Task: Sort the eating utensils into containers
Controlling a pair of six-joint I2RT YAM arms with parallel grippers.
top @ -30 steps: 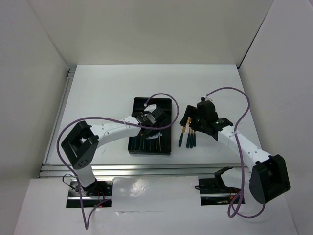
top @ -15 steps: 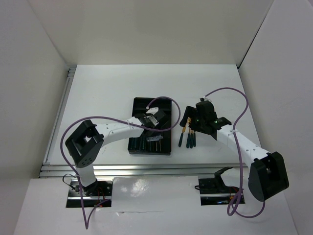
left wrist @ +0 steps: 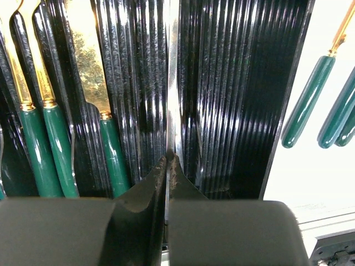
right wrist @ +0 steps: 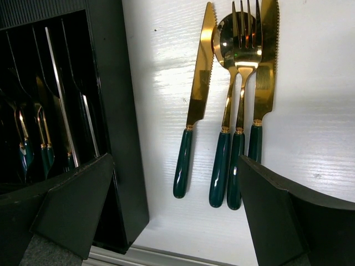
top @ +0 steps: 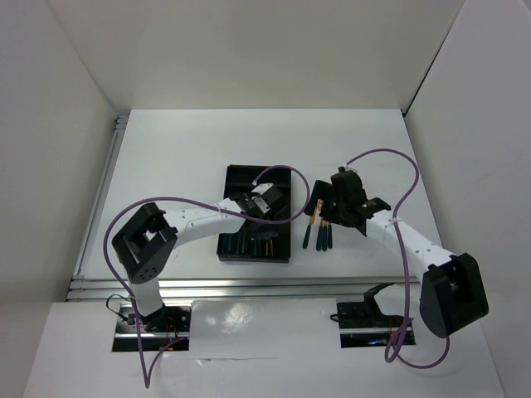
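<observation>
On table (right wrist: 316, 138), just R of tray (right wrist: 128, 111) wall: 4 pcs – inner knife (right wrist: 198, 83), spoon (right wrist: 223, 39), fork (right wrist: 242, 94), outer knife (right wrist: 265, 72). All parallel w/ tray's long axis, green handles to near edge, gold heads far. Last 3 packed side by side, inner knife slightly apart. Bare table further R. Right gripper (right wrist: 175, 163) spread wide over them, holding nothing. Inside tray: 3+ green-handled pcs, same heading; R compartments bare. Left gripper (left wrist: 168, 163) pressed together, thin chopstick (left wrist: 172, 83) running lengthwise into its tips; can't tell if gripped.
</observation>
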